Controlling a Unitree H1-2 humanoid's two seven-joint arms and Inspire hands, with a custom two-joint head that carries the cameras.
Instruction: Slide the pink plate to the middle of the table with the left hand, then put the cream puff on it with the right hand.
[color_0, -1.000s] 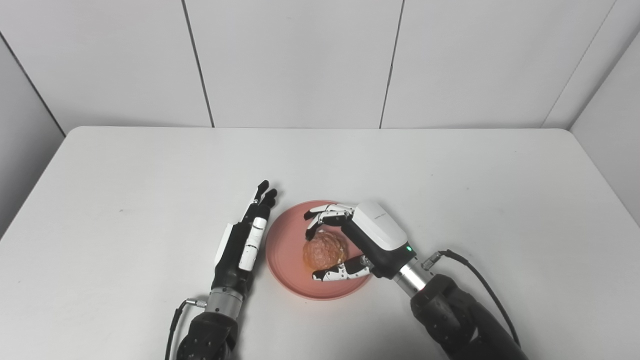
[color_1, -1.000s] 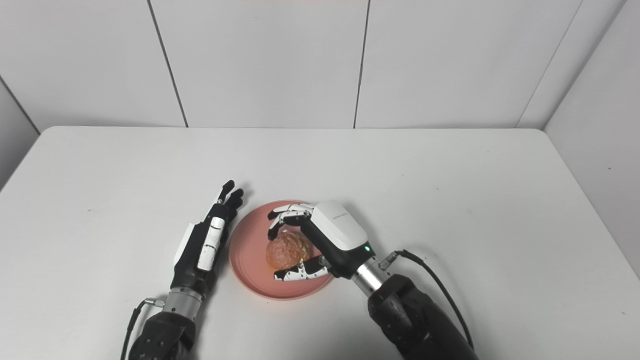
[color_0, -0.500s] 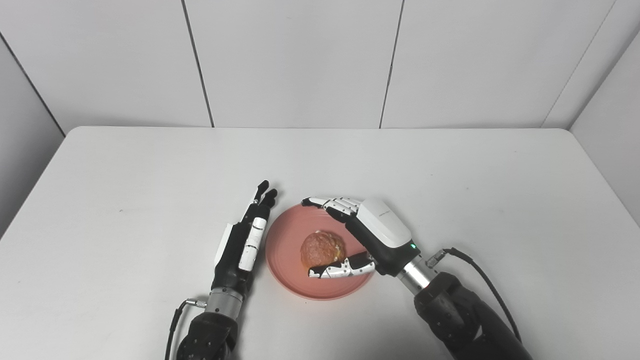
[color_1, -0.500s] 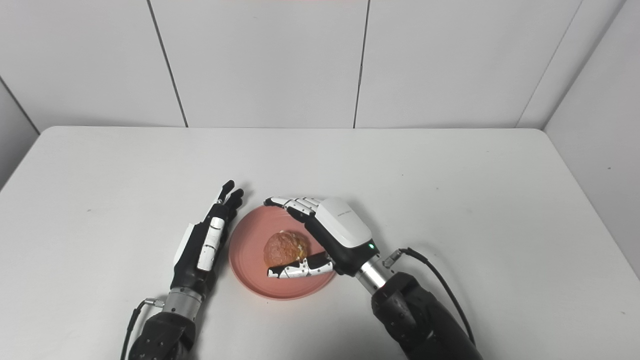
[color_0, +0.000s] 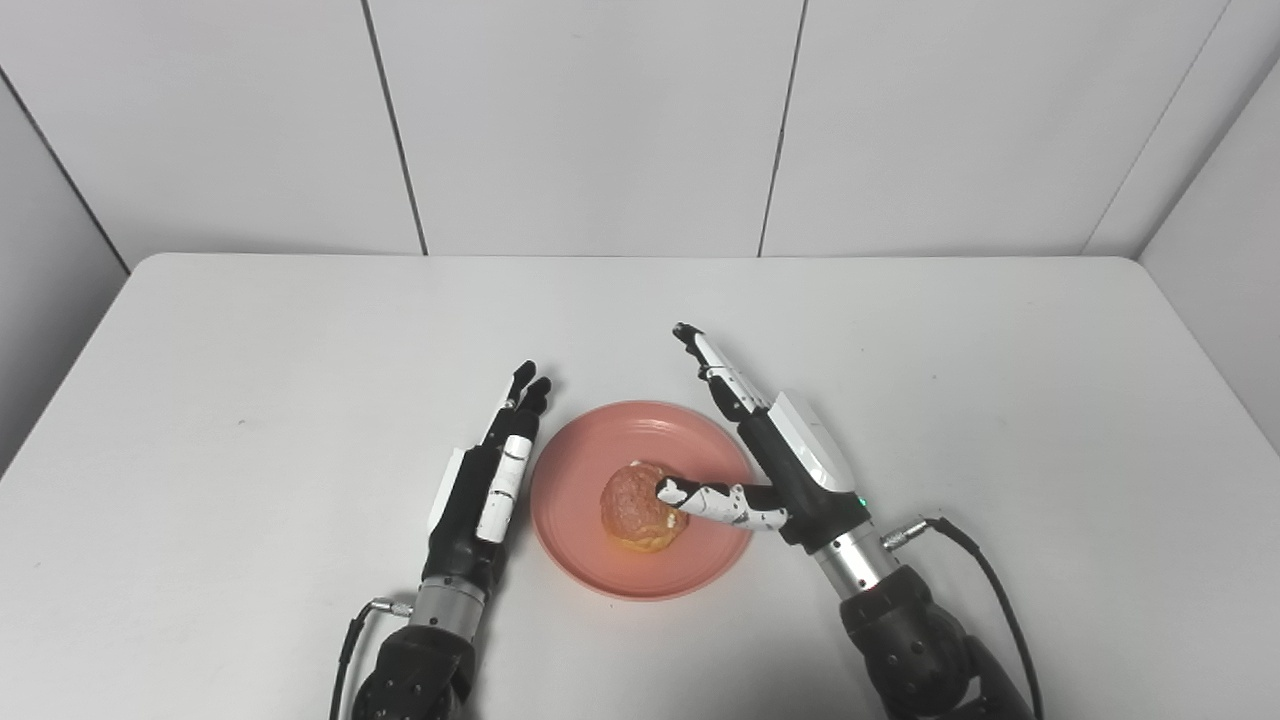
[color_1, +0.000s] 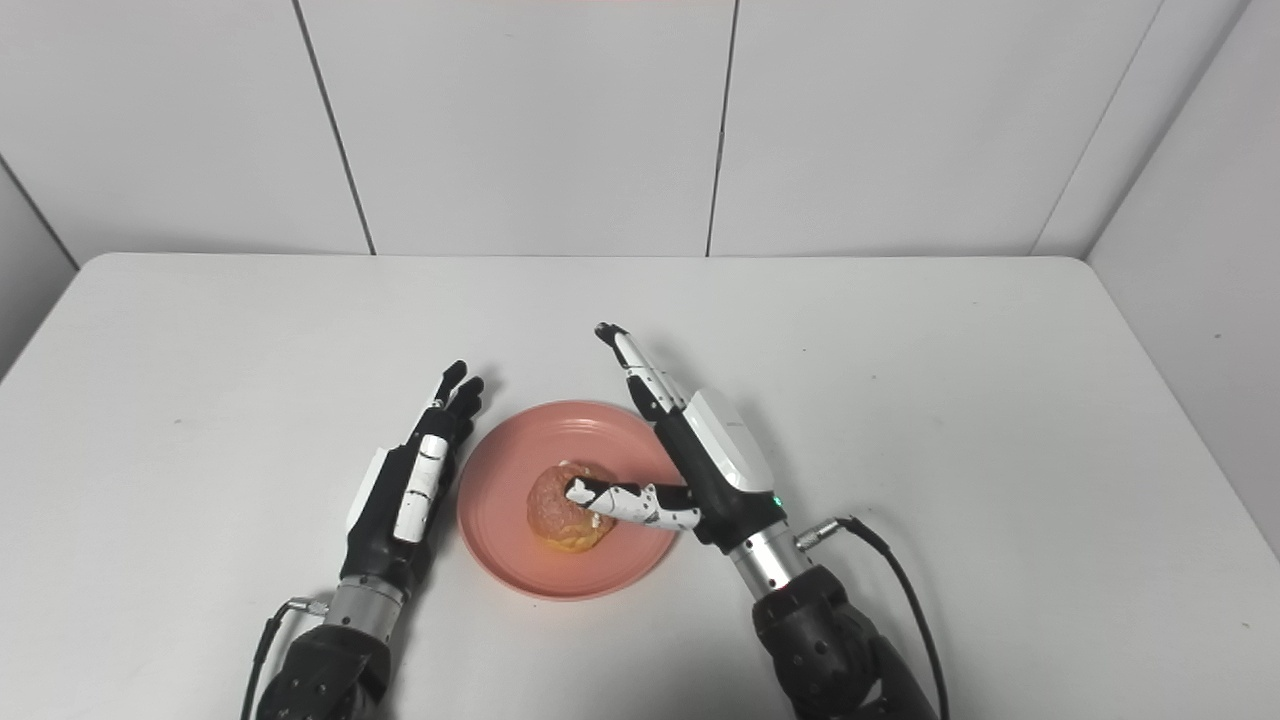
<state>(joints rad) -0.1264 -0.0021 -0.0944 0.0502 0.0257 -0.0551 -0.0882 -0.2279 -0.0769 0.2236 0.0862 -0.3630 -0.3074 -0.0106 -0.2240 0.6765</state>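
Just white table, panelled wall

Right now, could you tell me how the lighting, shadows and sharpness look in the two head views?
Left eye view: even, soft light; the pink plate and cream puff are sharp, with a faint shadow beside the left hand. Right eye view: equally sharp, no glare on the table; the open right hand casts only a soft shadow, and shows no motion blur.

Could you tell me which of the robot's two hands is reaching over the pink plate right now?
The right hand: its thumb lies over the round pink plate against the brown cream puff. The left hand is held on edge beside the rim.
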